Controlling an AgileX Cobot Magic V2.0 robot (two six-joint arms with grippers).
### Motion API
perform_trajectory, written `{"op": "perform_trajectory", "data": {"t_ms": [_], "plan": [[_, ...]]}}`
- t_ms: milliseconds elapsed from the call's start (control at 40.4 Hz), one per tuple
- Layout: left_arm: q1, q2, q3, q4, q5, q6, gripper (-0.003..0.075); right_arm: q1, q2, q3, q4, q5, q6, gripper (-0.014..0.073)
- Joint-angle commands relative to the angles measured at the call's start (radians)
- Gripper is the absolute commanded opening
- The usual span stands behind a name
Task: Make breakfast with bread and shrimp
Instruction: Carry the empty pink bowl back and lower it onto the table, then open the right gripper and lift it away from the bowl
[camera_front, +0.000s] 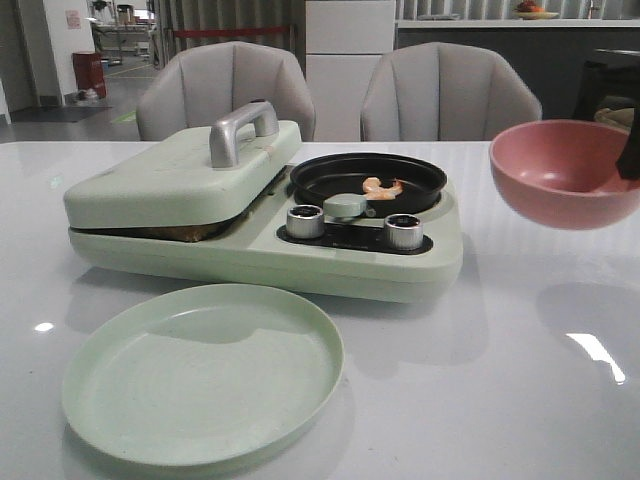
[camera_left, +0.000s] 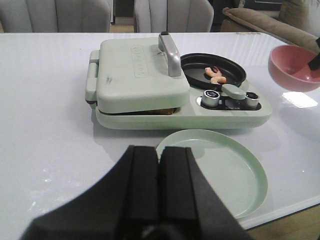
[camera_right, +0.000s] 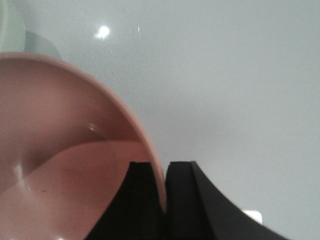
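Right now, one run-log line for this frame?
right pincer: shut on pink bowl rim, bowl lifted | left pincer: shut, empty | shrimp: in black pan | sandwich press lid: down | green plate: bare

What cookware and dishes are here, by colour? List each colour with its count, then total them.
Pale green: 2, the breakfast maker and the plate
Pink: 1, the bowl
Black: 1, the pan
Total: 4

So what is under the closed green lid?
Under the lid, only a thin brown edge shows, probably bread. The rest is covered. The shrimp lies beside it in the pan.
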Motion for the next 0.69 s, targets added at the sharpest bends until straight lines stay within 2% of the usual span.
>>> {"op": "perform_trajectory", "data": {"t_ms": [0, 148, 223, 495, 569, 668], "plan": [[-0.002, -0.020, -0.029, -0.004, -0.086, -0.008, 0.0033, 0.001, 0.001, -0.033, 0.004, -0.024, -0.001, -0.0032], [-0.002, -0.020, -0.029, -0.004, -0.086, -0.008, 0.0033, 0.001, 0.058, -0.033, 0.005, -0.024, -0.001, -0.0015], [-0.002, -0.020, -0.029, -0.004, -0.086, -0.008, 0.0033, 0.001, 0.075, -0.033, 0.011, -0.031, -0.001, 0.0045], [-0.002, -0.020, -0.029, -0.004, -0.086, -0.008, 0.0033, 0.001, 0.100, -0.043, 0.003, -0.068, -0.020, 0.0418], [-0.002, -0.020, -0.029, -0.004, -0.086, -0.008, 0.0033, 0.001, 0.084, -0.060, -0.030, -0.068, -0.036, 0.0463], [-0.002, -0.020, -0.029, -0.004, -0.086, -0.008, 0.0033, 0.001, 0.030, -0.067, -0.055, -0.072, -0.048, 0.0471]]}}
